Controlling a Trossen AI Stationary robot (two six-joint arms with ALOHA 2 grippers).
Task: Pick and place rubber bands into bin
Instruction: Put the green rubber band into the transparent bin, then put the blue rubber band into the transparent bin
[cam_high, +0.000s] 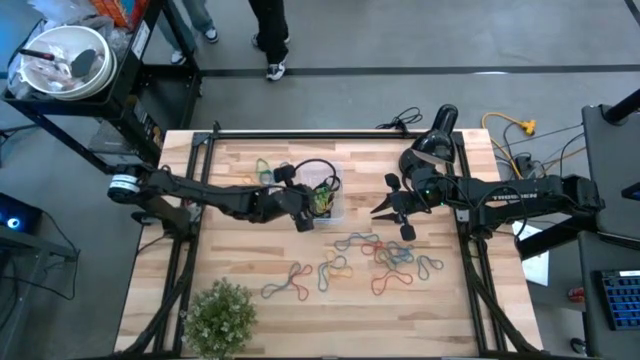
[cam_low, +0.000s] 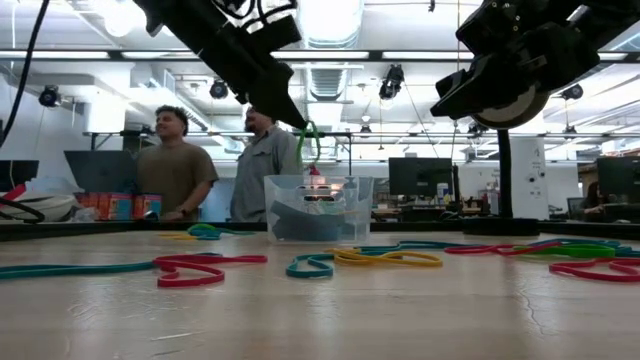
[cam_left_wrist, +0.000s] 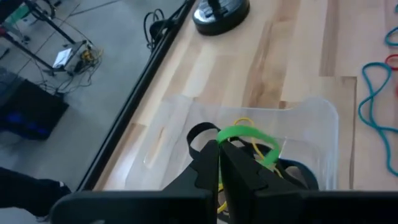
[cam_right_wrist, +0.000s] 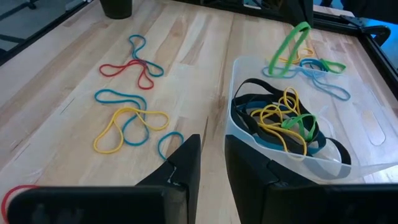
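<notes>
Left claw (cam_high: 318, 205) poised above the bin (cam_high: 333, 212), fingers (cam_left_wrist: 208, 163) pressed together on a green band (cam_left_wrist: 244, 135) dangling over the tub's open top. Seen from the low camera as a green loop hanging from the claw tip just above the clear bin's rim (cam_low: 318, 181). Inside the bin, a tangle of collected bands (cam_right_wrist: 283, 121) in yellow, black, green and blue. More rubber bands (cam_high: 385, 255) scattered across the wooden surface (cam_high: 240, 260) on the near side of the bin: blue, red, yellow and grey loops, some overlapping, none touching the tub. A few further bands (cam_high: 263, 168) lying to the left of the bin. Right claw (cam_high: 392, 205) held in the air to the right of the bin, apart from it, fingers (cam_right_wrist: 186, 163) slightly spread with a narrow gap and nothing between them. A small potted plant (cam_high: 220, 316) at the near left corner of the surface. Two people (cam_low: 215, 160) standing in the room beyond the surface.
</notes>
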